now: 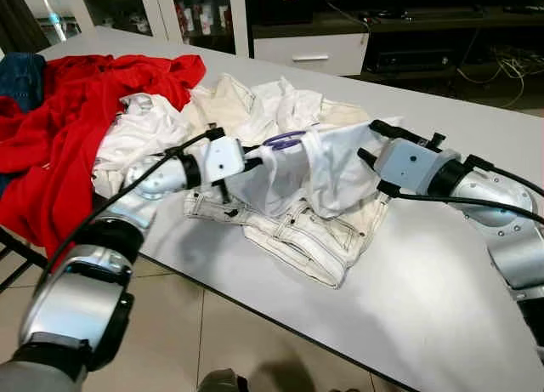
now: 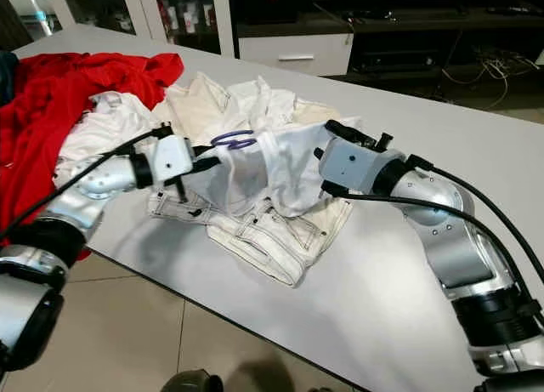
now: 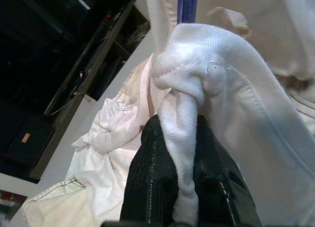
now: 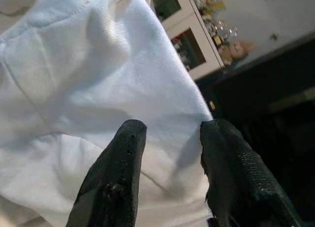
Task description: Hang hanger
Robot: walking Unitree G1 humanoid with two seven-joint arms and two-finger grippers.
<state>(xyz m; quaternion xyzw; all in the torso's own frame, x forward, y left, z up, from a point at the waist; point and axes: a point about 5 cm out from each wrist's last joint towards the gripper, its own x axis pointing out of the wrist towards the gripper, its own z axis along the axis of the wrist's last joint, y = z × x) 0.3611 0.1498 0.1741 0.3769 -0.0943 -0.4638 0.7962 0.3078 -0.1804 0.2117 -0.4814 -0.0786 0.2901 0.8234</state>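
A purple hanger [image 1: 283,140] sticks out of the top of a white garment [image 1: 314,175] held up just above the table. My left gripper [image 1: 255,162] is shut on a bunched fold of that garment [image 3: 182,118] at its left side, right below the hanger's purple bar [image 3: 187,5]. At the garment's right side, my right gripper [image 1: 367,141] is open. Its two black fingers [image 4: 123,153] stand apart against the white cloth [image 4: 98,79] without pinching it. Most of the hanger is hidden inside the garment.
Cream jeans [image 1: 306,235] lie on the white table [image 1: 425,307] under the held garment. More pale clothes [image 1: 255,103] and a red garment [image 1: 76,111] are heaped to the left. The table's front edge runs close to me. Cabinets [image 1: 297,43] stand behind.
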